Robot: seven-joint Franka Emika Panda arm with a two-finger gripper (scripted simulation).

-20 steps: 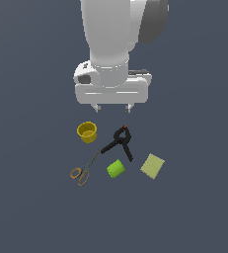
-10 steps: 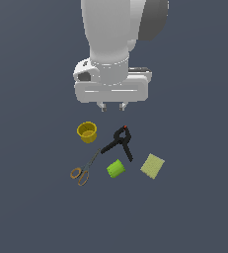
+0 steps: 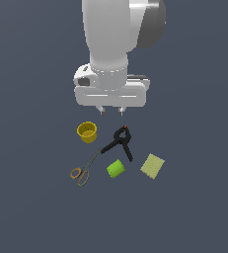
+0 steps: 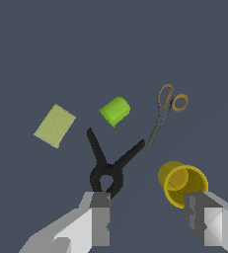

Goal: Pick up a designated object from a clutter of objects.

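The black spring clamp with a small red tip lies on the dark floor; it also shows in the wrist view, handles spread toward the green cylinder. My gripper hangs open and empty above the clamp's tip end, not touching it. One finger sits over the clamp's head, the other finger by the yellow cup. The grey scissors and the pale green square pad lie nearby.
The dark grey floor spreads around the cluster. The cup stands close to the clamp's head, on the exterior view's left. The scissors' blade tip nearly meets one clamp handle.
The gripper has come down a little toward the clamp. The objects have not moved.
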